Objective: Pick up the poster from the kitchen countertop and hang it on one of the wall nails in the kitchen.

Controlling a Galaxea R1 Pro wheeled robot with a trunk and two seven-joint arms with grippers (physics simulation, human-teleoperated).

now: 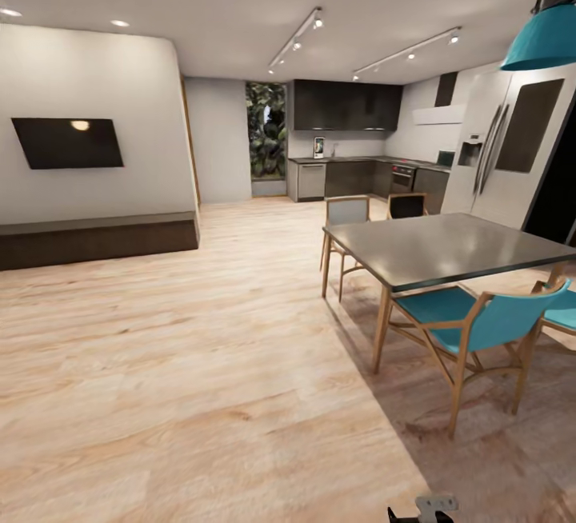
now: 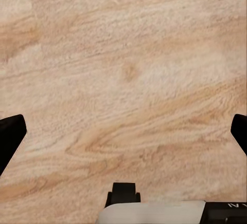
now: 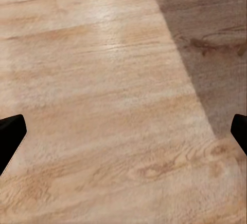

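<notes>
Far across the room, the kitchen countertop [image 1: 360,159] runs along the back wall over dark cabinets. On its left part stands a small upright rectangle [image 1: 318,147] with a pale border, probably the poster, though it is too small to tell. I cannot make out any wall nails at this distance. In the left wrist view, my left gripper [image 2: 123,136] is open over bare wooden floor with nothing between its black fingertips [image 2: 11,136]. My right gripper [image 3: 123,136] is also open over the floor, fingertips [image 3: 11,134] wide apart.
A dark dining table [image 1: 440,247] with teal chairs [image 1: 472,319] stands to the right, between me and the fridge [image 1: 512,147]. A black TV [image 1: 68,141] hangs on the left wall above a low bench [image 1: 96,239]. Wooden floor [image 1: 200,331] stretches towards the kitchen. A teal lamp [image 1: 548,35] hangs at upper right.
</notes>
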